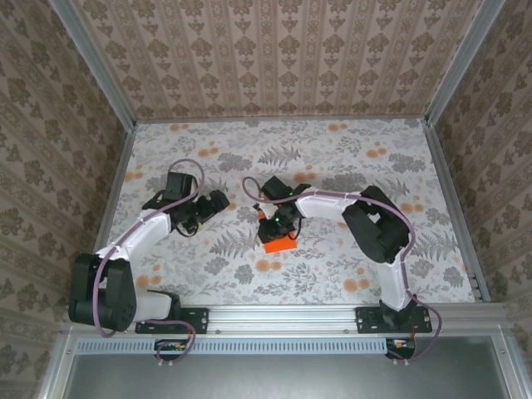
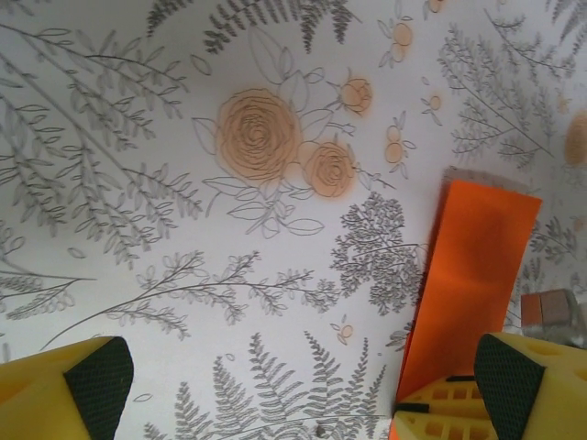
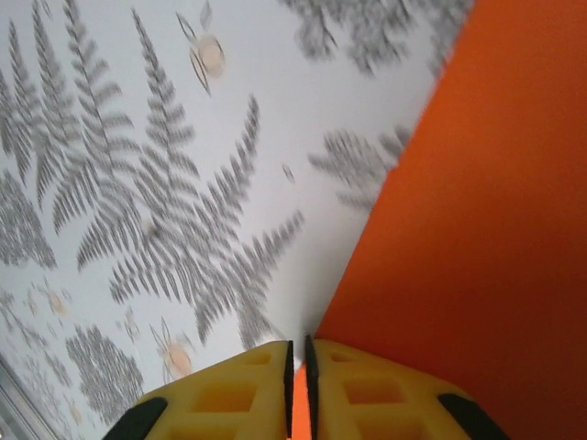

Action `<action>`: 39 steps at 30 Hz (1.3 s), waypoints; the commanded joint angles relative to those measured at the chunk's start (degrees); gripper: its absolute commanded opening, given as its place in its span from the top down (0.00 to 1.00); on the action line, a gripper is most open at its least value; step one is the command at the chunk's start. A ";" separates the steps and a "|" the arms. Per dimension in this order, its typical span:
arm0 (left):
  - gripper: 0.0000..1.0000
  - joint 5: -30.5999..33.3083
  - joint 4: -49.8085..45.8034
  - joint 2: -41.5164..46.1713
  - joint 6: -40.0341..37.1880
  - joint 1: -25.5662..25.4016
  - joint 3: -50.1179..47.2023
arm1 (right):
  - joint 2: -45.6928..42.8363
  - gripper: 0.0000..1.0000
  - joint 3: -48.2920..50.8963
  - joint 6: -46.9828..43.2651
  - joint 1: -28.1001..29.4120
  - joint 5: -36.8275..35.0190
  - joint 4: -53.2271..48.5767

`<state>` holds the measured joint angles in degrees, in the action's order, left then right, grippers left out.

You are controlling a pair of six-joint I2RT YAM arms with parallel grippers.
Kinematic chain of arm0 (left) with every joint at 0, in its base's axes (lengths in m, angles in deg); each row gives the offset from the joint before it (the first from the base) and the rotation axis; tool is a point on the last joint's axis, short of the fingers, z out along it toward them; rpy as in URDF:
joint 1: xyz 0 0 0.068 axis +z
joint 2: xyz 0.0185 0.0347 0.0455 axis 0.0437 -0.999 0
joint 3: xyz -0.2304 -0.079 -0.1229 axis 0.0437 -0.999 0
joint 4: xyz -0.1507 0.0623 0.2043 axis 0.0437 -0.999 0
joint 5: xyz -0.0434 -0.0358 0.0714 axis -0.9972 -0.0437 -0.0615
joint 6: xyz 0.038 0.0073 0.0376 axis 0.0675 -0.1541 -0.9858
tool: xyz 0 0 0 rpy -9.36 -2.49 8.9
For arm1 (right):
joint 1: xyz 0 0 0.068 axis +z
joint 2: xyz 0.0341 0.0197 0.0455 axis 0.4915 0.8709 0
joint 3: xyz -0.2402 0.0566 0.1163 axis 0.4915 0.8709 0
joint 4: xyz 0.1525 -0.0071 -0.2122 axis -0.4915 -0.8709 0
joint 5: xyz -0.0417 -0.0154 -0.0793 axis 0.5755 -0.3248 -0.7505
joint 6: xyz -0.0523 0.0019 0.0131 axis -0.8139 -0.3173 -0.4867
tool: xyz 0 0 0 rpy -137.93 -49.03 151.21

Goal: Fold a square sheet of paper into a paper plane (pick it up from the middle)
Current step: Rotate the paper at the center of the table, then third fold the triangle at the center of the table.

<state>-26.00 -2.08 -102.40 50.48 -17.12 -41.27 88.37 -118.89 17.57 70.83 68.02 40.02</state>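
1. Location: the orange sheet of paper [image 1: 279, 243], folded to a narrow rectangle, sits near the middle of the floral-print counter [image 1: 357, 158].
2. The right fingers [image 3: 229, 399] are pressed almost together on one edge of the sheet, with a sliver of orange pinched between them.
3. The left fingers [image 2: 96, 378] stand spread wide, holding nothing; the sheet lies just ahead of one of them.

robot lab; aluminium frame [image 1: 274, 314]; wallpapered walls [image 1: 274, 58]
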 commanded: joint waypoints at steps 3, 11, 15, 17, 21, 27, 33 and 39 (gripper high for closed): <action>0.04 -5.23 4.97 -2.65 -0.40 -2.77 0.60 | -11.36 0.69 3.92 4.29 -1.99 1.01 2.98; 0.25 -9.43 11.19 -10.46 -1.11 -13.01 6.12 | -20.45 0.47 16.24 18.66 -8.95 1.12 13.53; 0.41 -10.07 13.90 -15.87 -0.05 -17.08 8.97 | -23.39 0.36 20.99 21.46 -11.28 1.67 16.74; 0.49 -10.62 15.08 -18.69 0.87 -18.51 10.02 | -24.27 0.31 22.75 22.31 -12.05 1.63 17.82; 0.60 -10.99 15.75 -23.11 1.89 -20.78 11.99 | -24.78 0.26 25.12 24.06 -13.21 -0.31 18.73; 0.72 -10.10 12.92 -27.16 2.13 -22.13 13.45 | -23.45 0.25 26.60 26.39 -14.14 -0.40 20.51; 0.76 -6.83 10.18 -27.83 1.43 -22.13 12.46 | -22.23 0.25 27.74 28.47 -14.47 0.16 21.75; 0.81 -5.24 10.75 -29.01 1.25 -22.13 10.52 | -20.56 0.28 28.02 29.58 -14.47 3.07 22.13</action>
<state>-32.95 9.85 -130.13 52.12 -39.19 -29.60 66.49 -91.65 45.68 56.69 68.76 61.44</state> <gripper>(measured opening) 0.198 0.726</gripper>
